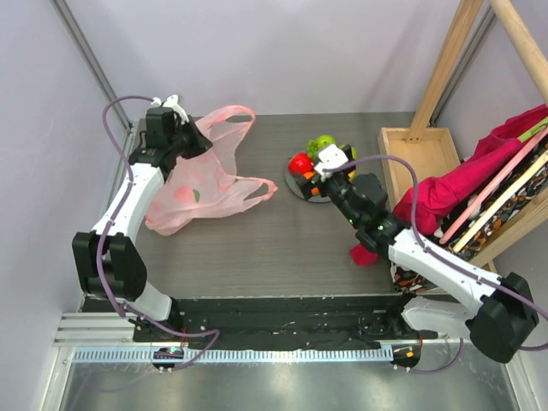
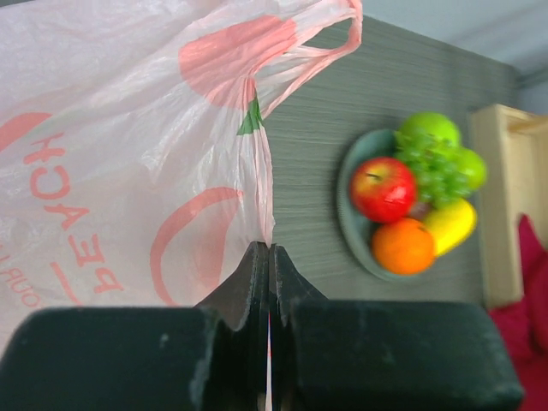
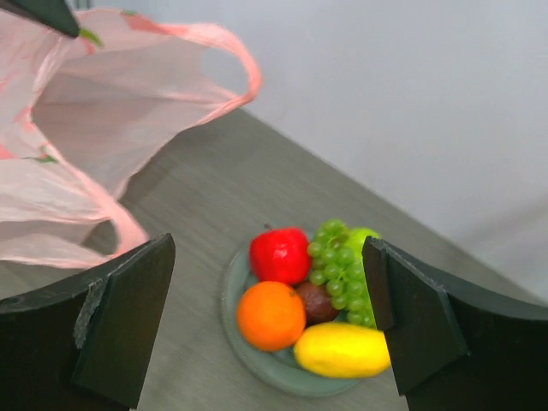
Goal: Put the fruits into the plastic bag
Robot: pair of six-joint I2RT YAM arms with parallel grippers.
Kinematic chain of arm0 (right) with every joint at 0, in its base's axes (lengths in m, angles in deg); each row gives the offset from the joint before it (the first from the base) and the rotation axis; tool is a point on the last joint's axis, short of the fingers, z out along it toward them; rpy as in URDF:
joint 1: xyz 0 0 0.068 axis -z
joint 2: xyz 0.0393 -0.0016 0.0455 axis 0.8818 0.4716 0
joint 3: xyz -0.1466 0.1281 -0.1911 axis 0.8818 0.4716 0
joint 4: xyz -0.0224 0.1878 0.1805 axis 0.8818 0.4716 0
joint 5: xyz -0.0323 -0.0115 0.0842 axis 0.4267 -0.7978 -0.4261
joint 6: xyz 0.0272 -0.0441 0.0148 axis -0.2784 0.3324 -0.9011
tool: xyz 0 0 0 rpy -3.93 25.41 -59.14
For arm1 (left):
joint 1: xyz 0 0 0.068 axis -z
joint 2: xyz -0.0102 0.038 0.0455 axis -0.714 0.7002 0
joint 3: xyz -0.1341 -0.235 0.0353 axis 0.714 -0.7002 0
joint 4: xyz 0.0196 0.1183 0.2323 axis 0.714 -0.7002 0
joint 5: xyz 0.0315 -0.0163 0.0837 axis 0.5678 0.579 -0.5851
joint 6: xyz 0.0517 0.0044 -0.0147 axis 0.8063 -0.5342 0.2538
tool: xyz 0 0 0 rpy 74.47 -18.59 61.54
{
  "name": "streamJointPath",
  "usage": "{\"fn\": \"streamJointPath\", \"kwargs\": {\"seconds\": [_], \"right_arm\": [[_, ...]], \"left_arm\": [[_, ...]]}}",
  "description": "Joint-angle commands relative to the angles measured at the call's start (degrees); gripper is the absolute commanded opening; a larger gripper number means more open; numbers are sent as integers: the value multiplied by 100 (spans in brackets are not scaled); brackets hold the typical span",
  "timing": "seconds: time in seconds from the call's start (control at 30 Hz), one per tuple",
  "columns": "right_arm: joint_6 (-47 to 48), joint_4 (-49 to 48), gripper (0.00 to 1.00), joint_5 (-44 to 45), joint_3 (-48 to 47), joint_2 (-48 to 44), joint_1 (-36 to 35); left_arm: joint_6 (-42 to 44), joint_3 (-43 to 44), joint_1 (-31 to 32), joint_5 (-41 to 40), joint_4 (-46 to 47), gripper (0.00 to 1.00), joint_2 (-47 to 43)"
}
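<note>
One grey wood-grain table (image 1: 282, 248) with the plastic bag (image 1: 201, 184), pale walls (image 1: 300, 51) behind

Bag (image 2: 128, 154): translucent pink; peach-red round prints, green leaf marks, red lettering.
Plate (image 2: 347, 218): grey-green.
Red apple (image 2: 383, 188): glossy red.
Orange (image 2: 403, 245): orange.
Mango (image 2: 449, 224): yellow.
Grapes (image 2: 428, 167): green.
Green apple (image 2: 428, 128): lime.
Plum (image 3: 316, 301): dark purple.
Table (image 1: 257, 248): grey, fine wood-grain lines.
Cloth (image 1: 454, 184): magenta.
Tray (image 1: 419, 145): pale natural wood.
Left fingers (image 2: 111, 360), right fingers (image 3: 120, 317): black.
Left arm (image 1: 137, 201): white shell, black joints.
Cable (image 1: 107, 120): lilac.
</note>
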Motion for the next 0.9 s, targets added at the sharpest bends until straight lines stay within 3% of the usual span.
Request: {"fn": "streamJointPath", "kwargs": {"seconds": [0.0,0.13,0.17,0.3,0.47,0.63,0.67,0.77,0.87], "right_arm": [[-868,1463,100,581,-1478,716,-346],[-1887,2430,100,917,-2595,1507,-540],[-2376,2528,100,892,-2945,1761,-549],[-2680,2433,100,1040,-3344,2203,-716],[-2697,1861,100,1462,-3309,2405,-839],[-2960,1818,100,1042,-3117,2590,-830],[-3074,1747,97,954,-3003,2573,-830],[-3487,1221,75,638,-2344,2266,-830],[-4251,973,76,469,-1842,1923,-822]], "left_arm": [[-97,239,-55,1338,597,0,9],[-237,-287,-257,1637,851,0,-307],[-247,-646,-362,1673,948,0,-395],[-46,-1448,-468,1725,1423,0,-913],[184,-1791,-477,2253,1450,0,-1353],[53,-1757,-494,2605,1283,0,-1740],[61,-1713,-512,2718,1248,0,-1854],[323,-1643,-564,2710,862,0,-2108],[491,-1678,-582,2675,563,0,-2364]]}}
